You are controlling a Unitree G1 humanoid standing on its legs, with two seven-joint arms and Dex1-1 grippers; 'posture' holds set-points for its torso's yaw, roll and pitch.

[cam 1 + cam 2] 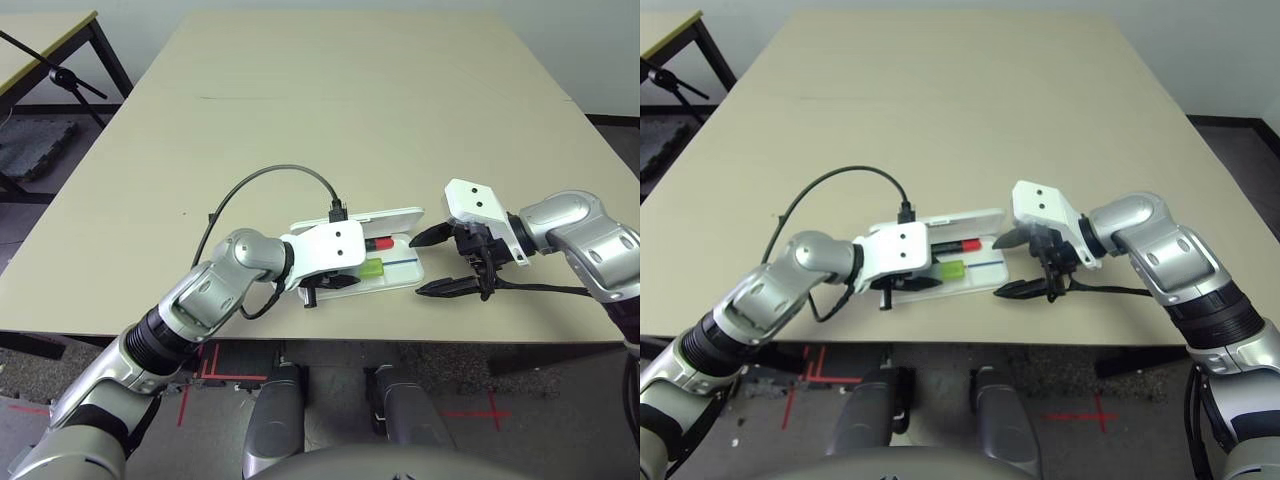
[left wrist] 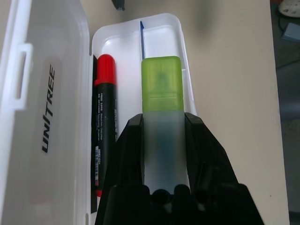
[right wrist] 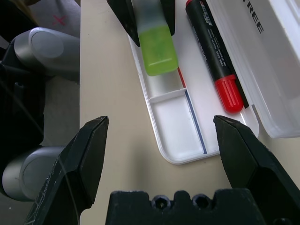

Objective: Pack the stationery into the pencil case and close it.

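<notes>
**A:** What do the wrist cameras add to the head view?

**B:** From the head, the pencil case (image 1: 398, 272) lies open near the table's (image 1: 340, 90) front edge, lid raised at its 12 o'clock side, with the left gripper (image 1: 345, 278) over it. The left wrist view shows more — that gripper's fingers (image 2: 129, 154) are clamped on the highlighter (image 2: 161, 98), green cap forward, above the tray. It also shows lettering on the lid.

**A:** And the right gripper (image 1: 437, 262)?

**B:** It sits at the case's 3 o'clock, jaws spread wide, holding nothing. Its wrist view shows a thin blue line in the tray.

**A:** Counts?

**B:** One case, one highlighter, one marker (image 2: 104, 126) — black body, red end, lying in the tray beside the hinge. Two grippers.
</notes>
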